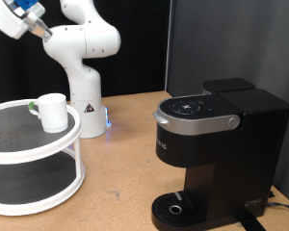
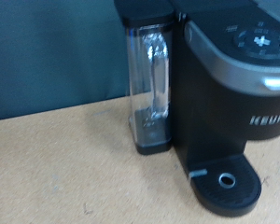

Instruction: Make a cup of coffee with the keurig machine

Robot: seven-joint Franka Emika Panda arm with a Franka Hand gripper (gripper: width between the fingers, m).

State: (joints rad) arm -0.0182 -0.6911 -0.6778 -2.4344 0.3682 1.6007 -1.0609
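- Two task things show in the exterior view: the cup and the keurig, well apart.
- The cup stands upright on the top tier of a white two-tier rack at the left, near the arm's base; the small green thing at its left side is its handle.
- The keurig stands at the right on the wooden table, lid down, its round drip tray bare.
- The gripper is raised in the far top left corner, away from both things. Its fingertips show, but I cannot tell how wide it stands or whether it has hold of anything; the wrist view shows no fingers.
- The wrist view looks at the keurig, its clear water tank and drip tray.
- Judged risks: the cup is light and sits near the rack's rim, so a skewed approach could tip it or knock it off.
- Its handle is on the left side; a pinch on the wall might slip.
- Nothing stands under the spout, so brewing now would spill onto the tray.
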